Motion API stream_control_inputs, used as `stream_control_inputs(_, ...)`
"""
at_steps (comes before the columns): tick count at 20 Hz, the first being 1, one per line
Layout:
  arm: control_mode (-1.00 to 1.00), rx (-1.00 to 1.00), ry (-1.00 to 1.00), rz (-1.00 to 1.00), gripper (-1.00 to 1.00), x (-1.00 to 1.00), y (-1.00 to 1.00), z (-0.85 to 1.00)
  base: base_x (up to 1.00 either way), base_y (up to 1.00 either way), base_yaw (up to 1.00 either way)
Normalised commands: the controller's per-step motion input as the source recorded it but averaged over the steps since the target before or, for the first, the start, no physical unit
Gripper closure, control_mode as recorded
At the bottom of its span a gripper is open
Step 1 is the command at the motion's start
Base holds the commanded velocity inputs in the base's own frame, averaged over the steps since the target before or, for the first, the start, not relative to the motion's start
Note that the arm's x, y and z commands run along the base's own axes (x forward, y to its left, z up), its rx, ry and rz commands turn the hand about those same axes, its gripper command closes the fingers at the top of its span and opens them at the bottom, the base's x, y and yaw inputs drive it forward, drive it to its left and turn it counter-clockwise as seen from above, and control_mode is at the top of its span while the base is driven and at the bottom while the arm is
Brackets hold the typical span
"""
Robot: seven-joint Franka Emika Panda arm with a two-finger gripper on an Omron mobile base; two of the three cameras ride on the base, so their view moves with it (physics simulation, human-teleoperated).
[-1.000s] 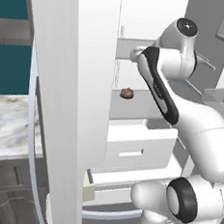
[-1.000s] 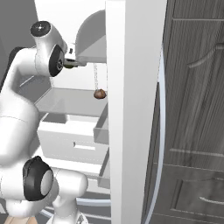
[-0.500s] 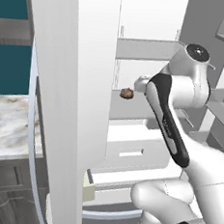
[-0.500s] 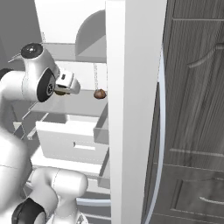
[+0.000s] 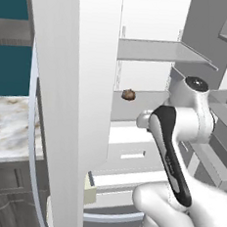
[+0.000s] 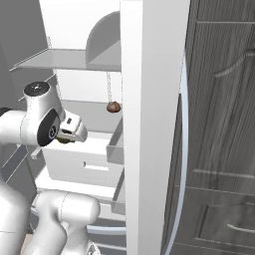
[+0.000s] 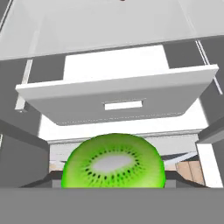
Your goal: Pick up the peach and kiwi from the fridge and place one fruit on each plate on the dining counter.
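A: What has the gripper (image 6: 63, 139) got?

B: The kiwi (image 7: 113, 161) — in the hand view it sits right at the fingers, a bright green cut face, glossy, with a pale oval core ringed by small black seeds. The jaws are partly closed around it, one dark tip peeking out on each side. In the right base view only a sliver of olive-brown skin shows under the white hand.

A: And where is that, relative to the fridge (image 5: 74, 82)?

B: In front of its open interior, out past the white drawer (image 7: 118, 98). That drawer is pulled forward — a flat, matte front with a small rectangular recess for a handle. Below it, more white drawer fronts; above, a smooth grey shelf (image 5: 158, 50) with a thin edge.

A: Anything else on the shelves?

B: A brown lumpy item (image 5: 129, 94), rough and roundish, lying near the back edge of the middle shelf, well apart from the gripper. The same lump (image 6: 113, 106) appears in the right base view beside the thick white door edge.

A: And around the fridge?

B: To the left, a corner of marbled counter (image 5: 6, 125), white-grey with brownish veins, over dark cabinets. To the right, a dark wood-grain panel (image 6: 219, 124) with curved moulding.
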Motion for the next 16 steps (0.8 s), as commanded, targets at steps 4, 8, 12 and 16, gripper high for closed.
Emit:
stream_control_inputs(4, -1.0, 0.0, 0.17, 0.0, 1.0, -0.62, 0.0, -0.29, 0.0, 0.0, 0.0)
stream_control_inputs(8, -1.0, 0.0, 0.02, 0.0, 1.0, -0.84, 0.0, 0.0, 0.0, 0.0, 0.0)
stream_control_inputs(12, -1.0, 0.0, -0.01, 0.0, 1.0, -0.97, 0.0, 0.09, 0.0, 0.0, 0.0)
stream_control_inputs(16, -1.0, 0.0, -0.04, 0.0, 1.0, -0.41, 0.0, 0.25, 0.0, 0.0, 0.0)
